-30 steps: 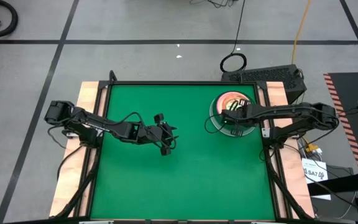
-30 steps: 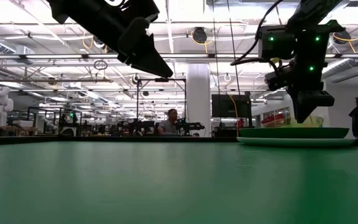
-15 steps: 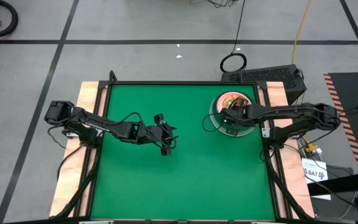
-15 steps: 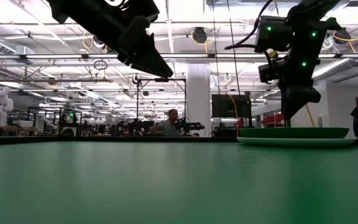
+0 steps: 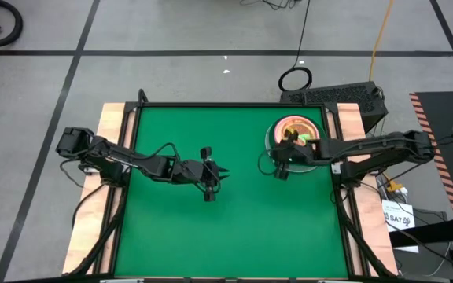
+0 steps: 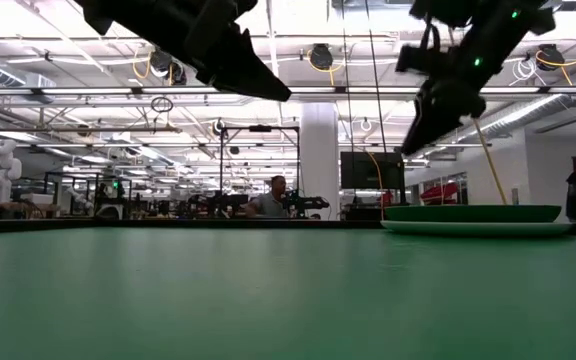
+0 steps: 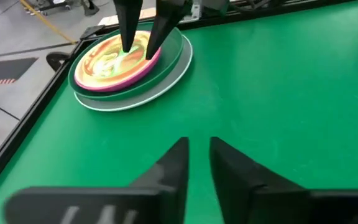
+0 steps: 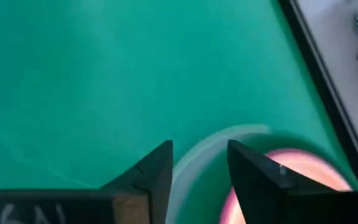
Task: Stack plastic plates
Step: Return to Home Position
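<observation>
Green felt covers the table [image 5: 234, 228], and most of it lies bare. Compared with a second ago, the right gripper [image 5: 278, 168] has lifted off the stack of plates [image 5: 296, 128] and swung out over the stack's rim on the side nearer the table's middle. In the low view it now hangs tilted and well above the stack, where before it pointed straight down just over it. Its fingers are spread and hold nothing. The left gripper [image 5: 222, 173] has barely shifted, though it has turned a little. It hovers over the table's middle with only a narrow gap between its fingers, also empty.

The stack lies flat near the far right corner, close to the black frame [image 5: 330, 126] at the right edge. Being round, it has no long axis. A pale rim shows lowest, then dark green, then magenta. The topmost disc seems green-striped, though glare blurs it. Open felt stretches from the stack across to the left and near edges.
</observation>
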### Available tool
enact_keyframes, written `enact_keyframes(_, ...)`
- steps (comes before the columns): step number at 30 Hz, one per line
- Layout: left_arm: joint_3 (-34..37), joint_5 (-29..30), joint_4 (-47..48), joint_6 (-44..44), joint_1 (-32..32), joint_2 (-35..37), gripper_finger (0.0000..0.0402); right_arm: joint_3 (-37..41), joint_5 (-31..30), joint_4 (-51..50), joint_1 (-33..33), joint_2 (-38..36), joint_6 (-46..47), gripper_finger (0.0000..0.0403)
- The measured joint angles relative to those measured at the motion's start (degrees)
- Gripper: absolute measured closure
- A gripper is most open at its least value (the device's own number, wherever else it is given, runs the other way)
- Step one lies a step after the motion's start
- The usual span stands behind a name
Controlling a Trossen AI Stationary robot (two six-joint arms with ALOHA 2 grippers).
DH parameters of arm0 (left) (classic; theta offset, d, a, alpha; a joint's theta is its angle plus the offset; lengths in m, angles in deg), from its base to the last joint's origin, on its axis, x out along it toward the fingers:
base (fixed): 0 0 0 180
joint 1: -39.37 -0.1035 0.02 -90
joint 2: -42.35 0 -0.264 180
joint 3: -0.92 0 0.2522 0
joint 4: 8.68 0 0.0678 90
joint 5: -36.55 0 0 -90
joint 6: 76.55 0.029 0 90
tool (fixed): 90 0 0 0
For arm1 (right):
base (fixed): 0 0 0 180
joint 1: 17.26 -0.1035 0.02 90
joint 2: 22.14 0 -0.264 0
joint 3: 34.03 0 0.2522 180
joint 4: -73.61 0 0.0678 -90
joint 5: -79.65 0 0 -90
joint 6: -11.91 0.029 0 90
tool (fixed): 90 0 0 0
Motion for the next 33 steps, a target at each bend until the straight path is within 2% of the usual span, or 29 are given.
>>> enact_keyframes(5, 0.00, -0.01, 0.11, 0.00, 0.93, 0.00, 0.0390, 0.04, -0.43, 1.73, -5.02, -4.55, -3.52, 0.0300)
enact_keyframes(8, 0.00, 0.00, 0.23, 0.20, 1.55, 0.00, 0.0395, 1.72, -0.47, 2.41, -7.37, -8.45, -4.89, 0.0341)
enact_keyframes(12, 0.08, 0.05, -0.89, 2.06, 1.55, 0.00, 0.0395, 8.36, -0.45, 10.37, -10.55, -14.30, -7.81, 0.0395)
enact_keyframes(15, 2.70, -0.03, -7.53, 4.88, 0.66, 0.02, 0.0395, 13.72, -0.39, 18.53, -11.75, -17.52, -11.12, 0.0392)
enact_keyframes(18, 7.77, -2.44, -15.08, 5.56, -2.05, 0.35, 0.0395, 16.24, -0.32, 23.15, -11.69, -19.29, -15.50, 0.0392)
enact_keyframes(20, 10.83, -4.27, -20.02, 5.08, -4.04, 0.71, 0.0395, 17.18, 0.71, 24.12, -11.63, -19.96, -16.34, 0.0398)
enact_keyframes(24, 16.39, -8.24, -28.23, 4.20, -6.25, 1.33, 0.0395, 21.01, 3.06, 32.54, -11.54, -20.34, -17.77, 0.0400)
enact_keyframes(33, 25.54, -8.70, -31.38, 3.22, -6.89, 6.63, 0.0396, 32.51, 5.59, 45.71, -11.54, -20.94, -18.44, 0.0401)
